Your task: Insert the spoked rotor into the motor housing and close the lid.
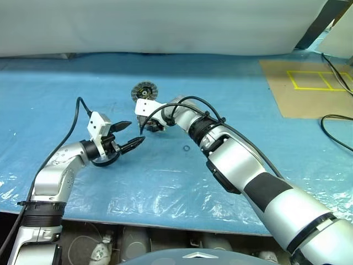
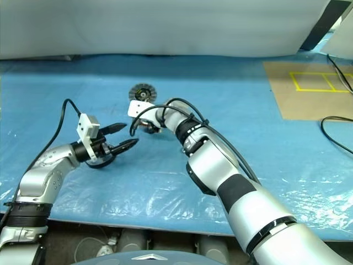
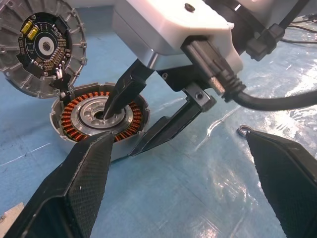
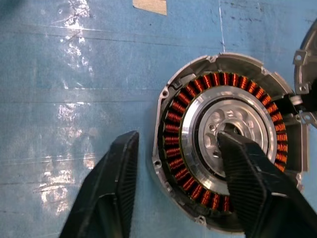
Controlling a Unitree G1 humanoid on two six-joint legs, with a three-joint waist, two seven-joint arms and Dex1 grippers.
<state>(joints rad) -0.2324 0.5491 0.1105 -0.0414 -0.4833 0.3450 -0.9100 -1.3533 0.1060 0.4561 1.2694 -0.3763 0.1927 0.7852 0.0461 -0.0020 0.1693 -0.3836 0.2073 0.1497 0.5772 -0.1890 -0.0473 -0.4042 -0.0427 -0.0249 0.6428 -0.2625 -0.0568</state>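
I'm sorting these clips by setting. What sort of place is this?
Probably a robotics lab workbench: a table under blue plastic sheeting, a cardboard sheet with yellow tape squares, and an opened motor housing.

- Head stereo pair: looks forward and down over the blue surface.
- Wrist views: close range; both share the motor housing.

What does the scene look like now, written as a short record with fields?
motor housing: on the blue sheet, copper windings uncovered
lid: open, tilted up at the housing's far side
right pincer: open; one finger in the housing's centre, the other outside its rim
left pincer: open, apart from the housing
washer: loose on the sheet
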